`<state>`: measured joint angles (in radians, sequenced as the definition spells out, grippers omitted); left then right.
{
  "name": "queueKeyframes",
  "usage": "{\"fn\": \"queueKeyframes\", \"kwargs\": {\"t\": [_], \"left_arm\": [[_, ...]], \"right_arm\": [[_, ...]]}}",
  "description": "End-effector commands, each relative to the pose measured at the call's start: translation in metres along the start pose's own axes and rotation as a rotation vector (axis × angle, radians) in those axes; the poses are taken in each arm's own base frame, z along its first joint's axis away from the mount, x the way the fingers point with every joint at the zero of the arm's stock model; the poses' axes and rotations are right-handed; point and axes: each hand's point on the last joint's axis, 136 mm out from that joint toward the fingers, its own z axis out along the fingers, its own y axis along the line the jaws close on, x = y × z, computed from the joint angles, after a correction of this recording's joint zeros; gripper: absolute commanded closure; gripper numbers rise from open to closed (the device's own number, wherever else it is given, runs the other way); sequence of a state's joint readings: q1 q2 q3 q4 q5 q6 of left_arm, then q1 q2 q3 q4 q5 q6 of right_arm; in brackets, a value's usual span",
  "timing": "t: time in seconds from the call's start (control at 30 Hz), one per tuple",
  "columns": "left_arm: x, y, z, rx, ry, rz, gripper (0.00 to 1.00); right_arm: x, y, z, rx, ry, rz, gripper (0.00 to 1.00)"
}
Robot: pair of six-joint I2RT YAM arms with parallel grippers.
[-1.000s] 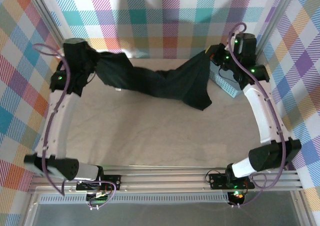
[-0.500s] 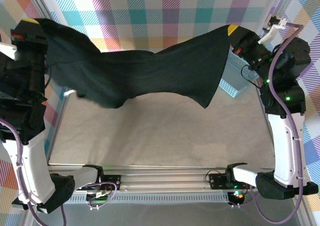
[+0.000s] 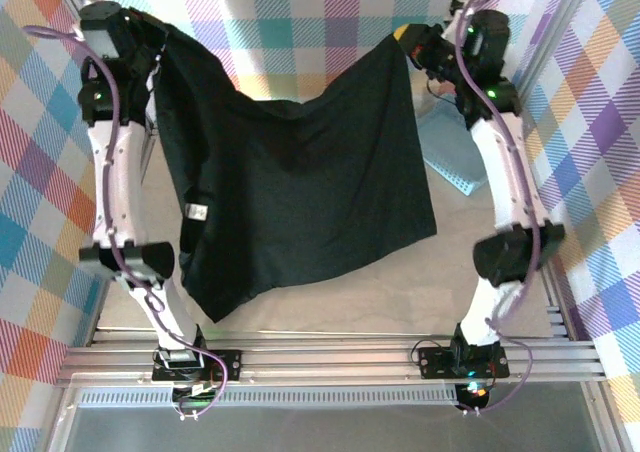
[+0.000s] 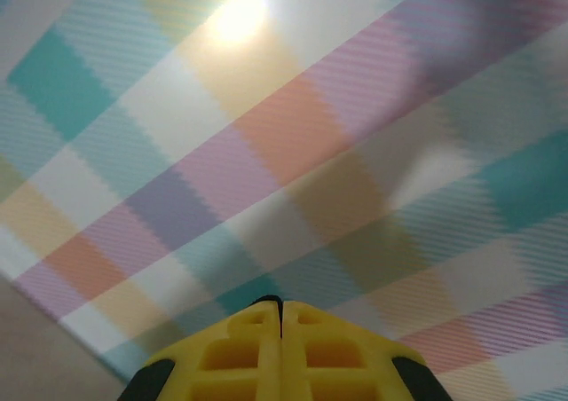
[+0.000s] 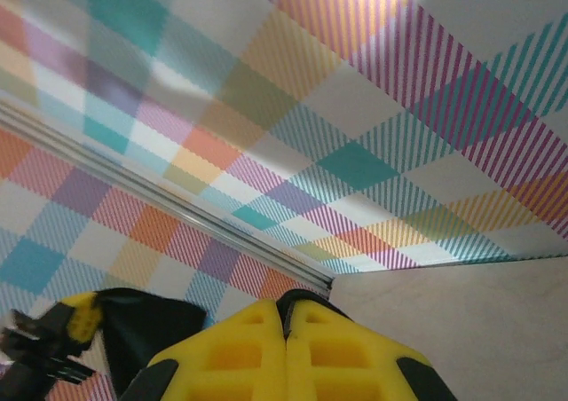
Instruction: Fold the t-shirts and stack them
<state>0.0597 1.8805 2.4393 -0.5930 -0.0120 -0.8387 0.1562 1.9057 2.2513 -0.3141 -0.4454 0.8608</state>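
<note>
Top external view: pastel plaid walls [image 3: 300, 12] ring a beige table [image 3: 400, 292], and above it a plain black cloth t-shirt [image 3: 300, 202] hangs spread in the air between the two raised arms. Its top edge sags in the middle and its lower left corner drops toward the table's near edge. A light-blue perforated plastic basket [image 3: 450, 157] sits at the far right, just beside the shirt's right edge. The left gripper [image 3: 160, 34] is clamped on the shirt's upper left corner and the right gripper [image 3: 405, 42] on the upper right. In both wrist views the yellow fingers [image 4: 231, 357] [image 5: 231, 357] are pressed tightly together. A small white label [image 3: 195, 212] shows near the shirt's left edge.
</note>
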Motion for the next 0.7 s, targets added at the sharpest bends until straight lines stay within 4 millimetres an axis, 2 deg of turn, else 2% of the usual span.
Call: {"fn": "queueKeyframes", "kwargs": {"t": [0.0,0.07,0.13,0.23,0.3,0.4,0.43,0.5,0.57,0.63,0.67], "left_arm": [[-0.034,-0.043,-0.02,0.179,-0.035,-0.042,1.0],[-0.05,-0.052,-0.022,0.222,-0.064,-0.056,1.0],[-0.068,-0.066,-0.033,0.289,-0.099,-0.084,1.0],[-0.104,-0.096,-0.072,0.415,-0.186,-0.116,1.0],[-0.123,-0.117,-0.107,0.495,-0.242,-0.113,1.0],[-0.127,-0.138,-0.149,0.552,-0.26,-0.085,1.0],[-0.123,-0.139,-0.154,0.549,-0.242,-0.077,1.0],[-0.106,-0.128,-0.161,0.481,-0.186,-0.062,1.0],[-0.083,-0.105,-0.161,0.4,-0.141,-0.05,1.0],[-0.054,-0.062,-0.154,0.298,-0.098,-0.111,1.0],[-0.035,-0.039,-0.155,0.258,-0.068,-0.145,1.0]], "right_arm": [[-0.026,0.042,-0.001,-0.124,-0.026,-0.044,1.0],[-0.042,0.046,0.004,-0.144,-0.064,-0.049,1.0],[-0.061,0.044,0.004,-0.173,-0.119,-0.026,1.0],[-0.091,0.047,-0.013,-0.213,-0.206,0.002,1.0],[-0.11,0.055,-0.031,-0.236,-0.262,-0.009,1.0],[-0.127,0.06,-0.056,-0.239,-0.302,-0.008,1.0],[-0.128,0.058,-0.062,-0.225,-0.3,-0.01,1.0],[-0.12,0.047,-0.067,-0.169,-0.257,-0.005,1.0],[-0.099,0.03,-0.064,-0.102,-0.174,0.005,1.0],[-0.066,-0.002,-0.06,-0.006,-0.075,0.062,1.0],[-0.046,-0.026,-0.059,0.049,-0.035,0.1,1.0]]}}
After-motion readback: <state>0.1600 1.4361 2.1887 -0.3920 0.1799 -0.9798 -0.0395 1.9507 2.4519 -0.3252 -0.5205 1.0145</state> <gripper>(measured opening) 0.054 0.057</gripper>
